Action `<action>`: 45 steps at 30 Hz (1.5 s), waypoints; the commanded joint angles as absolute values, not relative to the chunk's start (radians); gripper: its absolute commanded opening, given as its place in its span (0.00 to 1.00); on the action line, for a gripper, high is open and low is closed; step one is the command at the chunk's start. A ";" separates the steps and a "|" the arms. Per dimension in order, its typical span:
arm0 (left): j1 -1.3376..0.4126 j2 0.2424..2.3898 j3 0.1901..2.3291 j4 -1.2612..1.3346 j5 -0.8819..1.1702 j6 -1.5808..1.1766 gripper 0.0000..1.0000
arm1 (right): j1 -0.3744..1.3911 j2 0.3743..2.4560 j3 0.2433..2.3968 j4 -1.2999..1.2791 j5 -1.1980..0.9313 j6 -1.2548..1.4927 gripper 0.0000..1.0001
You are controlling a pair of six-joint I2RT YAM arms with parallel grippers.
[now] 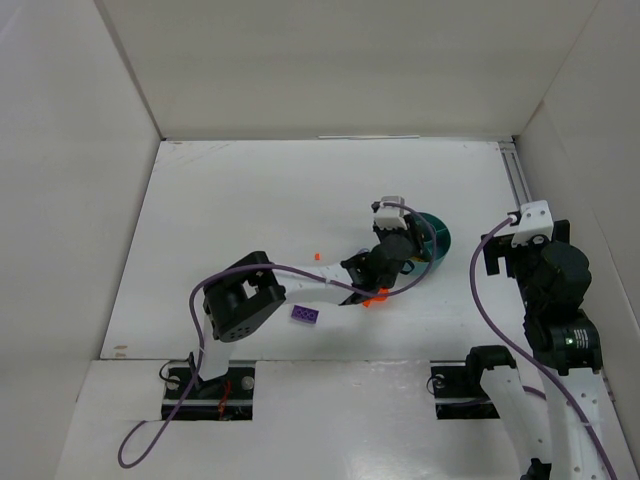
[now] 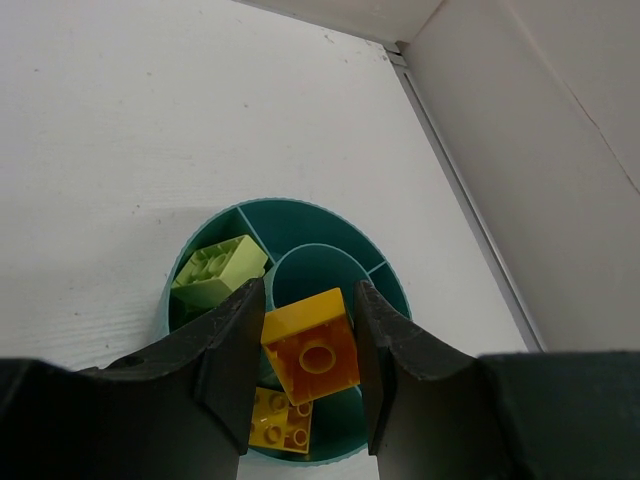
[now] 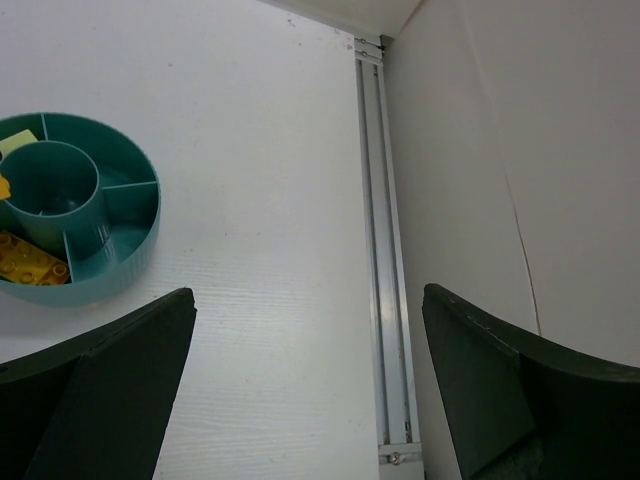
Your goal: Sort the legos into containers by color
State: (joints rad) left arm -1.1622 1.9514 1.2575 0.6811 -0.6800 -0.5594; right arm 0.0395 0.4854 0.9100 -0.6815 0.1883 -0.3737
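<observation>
Between the fingers of the left gripper (image 2: pixel 305 320) a square yellow brick (image 2: pixel 312 345) is clamped, directly above the teal bowl (image 2: pixel 300 205). The compartment with a second yellow brick (image 2: pixel 278 422) lies just below it, toward the wrist. Well aside, the right gripper (image 3: pixel 310 390) stands wide open and empty. Only the top view shows a purple brick (image 1: pixel 305 315) on the table (image 1: pixel 250 200).

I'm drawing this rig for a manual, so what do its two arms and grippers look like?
Both the left arm and the right arm have black joint housings and white links, with a purple cable looping along each. A white mount sits at each wrist. The left gripper and right gripper have broad, dark, matte fingers.
</observation>
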 commanded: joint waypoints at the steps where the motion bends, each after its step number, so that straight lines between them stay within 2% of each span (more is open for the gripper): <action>1: -1.161 1.937 1.238 0.747 -0.698 -0.571 0.19 | 0.035 0.485 0.934 -0.667 0.209 -0.360 1.00; 4: -1.170 1.937 1.238 0.747 -0.698 -0.580 0.30 | 0.035 0.485 0.934 -0.667 0.199 -0.360 1.00; 11: -1.170 1.948 1.238 0.747 -0.707 -0.568 0.41 | 0.035 0.485 0.934 -0.667 0.199 -0.360 1.00; 14: -1.170 1.948 1.238 0.747 -0.707 -0.558 0.52 | 0.035 0.485 0.934 -0.667 0.199 -0.360 1.00; 19: -1.170 1.948 1.238 0.747 -0.707 -0.549 0.54 | 0.035 0.485 0.934 -0.667 0.199 -0.360 1.00; 23: -1.170 1.916 1.238 0.747 -0.695 -0.535 0.61 | 0.035 0.485 0.934 -0.667 0.199 -0.360 1.00; 25: -1.170 1.866 1.229 0.709 -0.675 -0.522 0.80 | 0.035 0.485 0.934 -0.667 0.177 -0.371 1.00; 26: -1.170 1.841 1.217 0.686 -0.675 -0.511 0.98 | 0.035 0.485 0.934 -0.667 0.161 -0.385 1.00; 30: -1.152 1.688 1.160 0.543 -0.675 -0.477 1.00 | 0.035 0.503 0.914 -0.623 -0.001 -0.457 1.00; 32: -1.122 1.585 1.135 0.394 -0.634 -0.518 1.00 | 0.035 0.529 0.914 -0.612 -0.090 -0.480 1.00; 38: -0.859 1.372 0.954 0.172 -0.327 -0.607 1.00 | 0.049 0.620 0.893 -0.588 -0.311 -0.537 1.00; 41: -0.782 1.290 0.881 0.097 -0.288 -0.598 1.00 | 0.122 0.663 0.893 -0.588 -0.299 -0.546 1.00; 45: -0.755 1.210 0.833 -0.006 -0.275 -0.621 1.00 | 0.322 0.732 0.881 -0.571 -0.130 -0.494 0.98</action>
State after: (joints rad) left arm -0.7547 1.2659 0.8631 0.1173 -0.3569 -0.5945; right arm 0.2184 0.7025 0.8867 -0.6392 -0.2031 -0.5190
